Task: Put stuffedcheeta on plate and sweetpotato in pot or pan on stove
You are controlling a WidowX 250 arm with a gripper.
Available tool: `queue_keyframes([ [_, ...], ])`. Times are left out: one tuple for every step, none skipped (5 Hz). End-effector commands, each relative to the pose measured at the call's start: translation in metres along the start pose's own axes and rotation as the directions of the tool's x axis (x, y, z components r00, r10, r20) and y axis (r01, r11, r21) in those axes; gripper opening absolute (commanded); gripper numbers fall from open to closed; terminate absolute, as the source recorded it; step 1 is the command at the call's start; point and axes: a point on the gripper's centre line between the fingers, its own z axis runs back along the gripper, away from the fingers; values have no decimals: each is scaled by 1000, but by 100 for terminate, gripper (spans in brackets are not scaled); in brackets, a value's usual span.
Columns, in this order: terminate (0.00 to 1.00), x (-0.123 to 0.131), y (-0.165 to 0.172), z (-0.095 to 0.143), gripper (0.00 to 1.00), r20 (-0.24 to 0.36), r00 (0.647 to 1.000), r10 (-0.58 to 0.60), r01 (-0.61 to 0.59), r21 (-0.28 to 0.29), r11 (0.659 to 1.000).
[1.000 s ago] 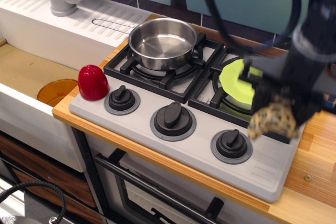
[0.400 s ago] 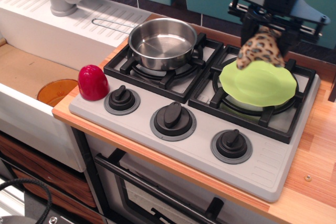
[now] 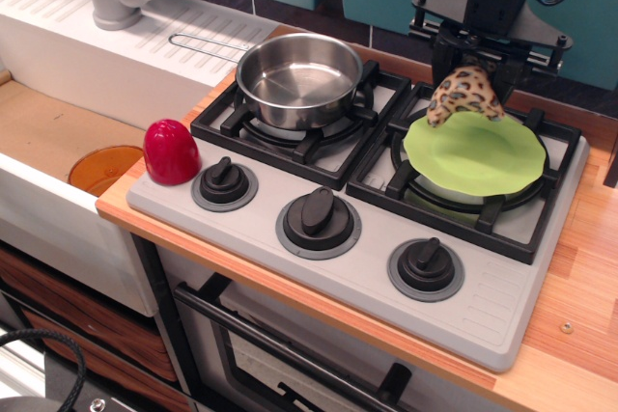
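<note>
Gripper (image 3: 470, 72) hangs over the back rim of the green plate (image 3: 478, 153), closed on the top of the spotted plush cheetah (image 3: 463, 96). Cheetah dangles just below the fingers, its lower end at the plate's far edge; contact unclear. Plate sits on the right burner of the stove (image 3: 362, 267). Steel pan (image 3: 297, 79) on left burner. Red sweet potato (image 3: 171, 151) stands at the stove's front-left corner, well apart.

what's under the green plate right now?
The plate sits on the right burner grate of the stove, with something pale showing under its front rim; the burner centre is covered. The stuffedcheeta, in the gripper, overlaps its far edge.
</note>
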Motion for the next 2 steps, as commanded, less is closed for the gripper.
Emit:
queue_keyframes([
  [0, 0, -20, 16, 100, 34, 998, 51, -51, 19, 998],
  [0, -9, -26, 27, 100, 25, 998, 60, -61, 19, 998],
])
